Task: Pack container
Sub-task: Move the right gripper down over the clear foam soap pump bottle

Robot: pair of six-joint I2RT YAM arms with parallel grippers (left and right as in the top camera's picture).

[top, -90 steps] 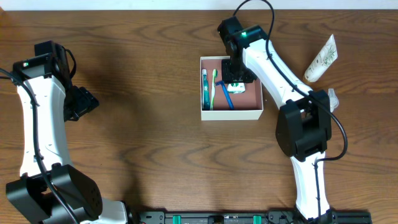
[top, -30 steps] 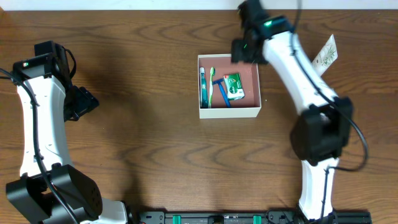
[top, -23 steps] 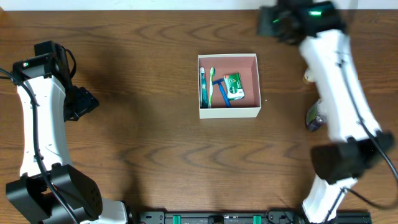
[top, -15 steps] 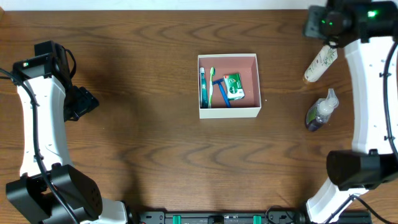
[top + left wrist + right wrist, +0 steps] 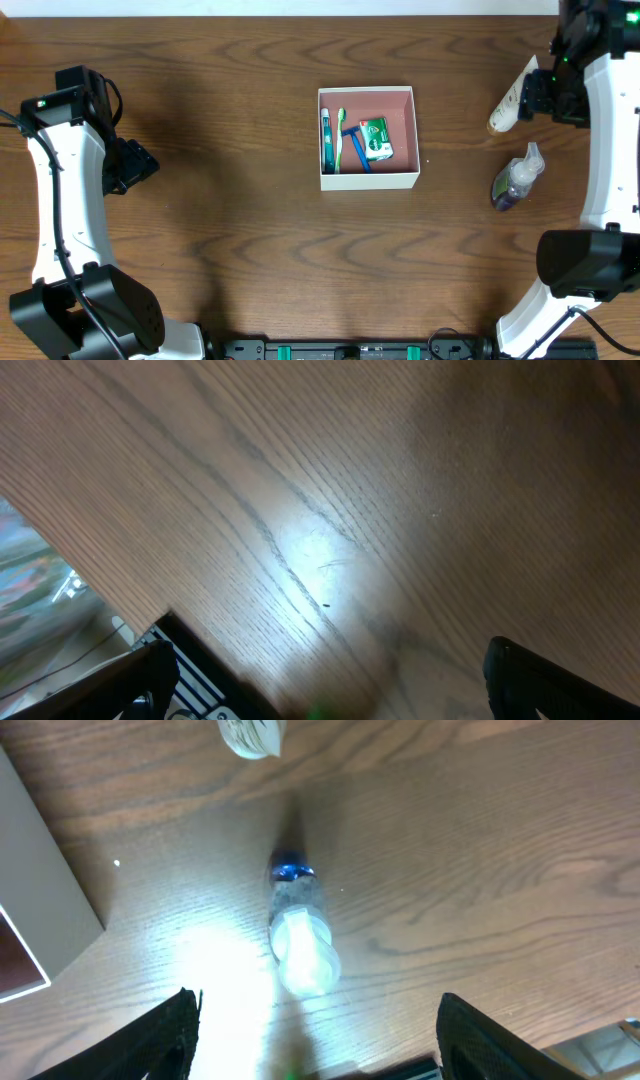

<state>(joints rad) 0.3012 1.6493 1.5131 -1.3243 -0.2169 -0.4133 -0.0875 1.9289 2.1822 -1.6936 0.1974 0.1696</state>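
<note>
Swung away from the box (image 5: 367,181) to the table's (image 5: 250,230) right edge, the right claw (image 5: 318,1048) hangs spread and empty over the bottle (image 5: 298,932). The box sits mid-table, nearer the far edge, holding a toothbrush, a teal tube, a blue razor and a green packet (image 5: 376,139). The white tube (image 5: 510,100) and bottle lie outside it, so packing looks partly done. The left claw (image 5: 340,690) is spread and idle near the left edge.

The left arm (image 5: 60,200) and right arm (image 5: 612,150) have white shells, black joint housings, green status lights and thin black cables. The left gripper (image 5: 330,685) and right gripper (image 5: 335,1040) have black fingers.
</note>
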